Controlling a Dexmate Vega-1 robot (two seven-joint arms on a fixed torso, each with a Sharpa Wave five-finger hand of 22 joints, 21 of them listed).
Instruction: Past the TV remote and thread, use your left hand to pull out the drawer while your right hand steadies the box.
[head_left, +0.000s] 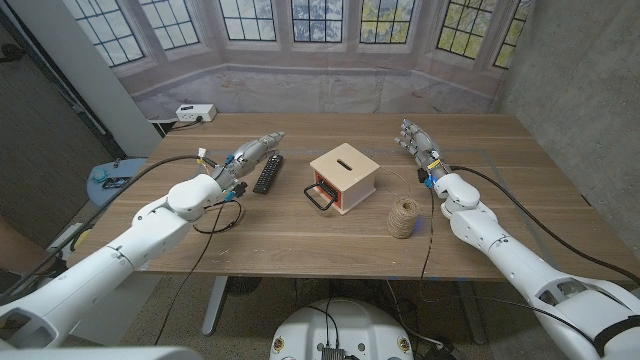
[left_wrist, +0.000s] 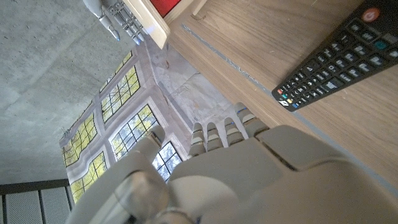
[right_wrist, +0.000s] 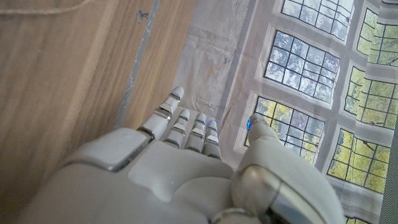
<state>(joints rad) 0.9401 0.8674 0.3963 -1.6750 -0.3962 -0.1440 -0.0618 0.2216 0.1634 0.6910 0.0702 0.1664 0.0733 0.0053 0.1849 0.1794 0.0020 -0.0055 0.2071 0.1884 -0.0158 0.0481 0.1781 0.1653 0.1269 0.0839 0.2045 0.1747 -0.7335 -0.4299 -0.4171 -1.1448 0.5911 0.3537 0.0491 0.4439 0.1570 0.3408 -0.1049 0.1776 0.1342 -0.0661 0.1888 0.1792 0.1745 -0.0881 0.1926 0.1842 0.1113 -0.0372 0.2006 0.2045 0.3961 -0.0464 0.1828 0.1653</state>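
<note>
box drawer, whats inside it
Cannot tell: the drawer sits closed in the wooden box. Only its red front and black handle show, plus a slot on top.

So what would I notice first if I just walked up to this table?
Probably the small pale wooden box with a red drawer front and black handle, standing mid-table. A ball of brown twine stands to its right, a long black TV remote lies left. One open robot hand waits beside the remote, another robot hand far right.
</note>
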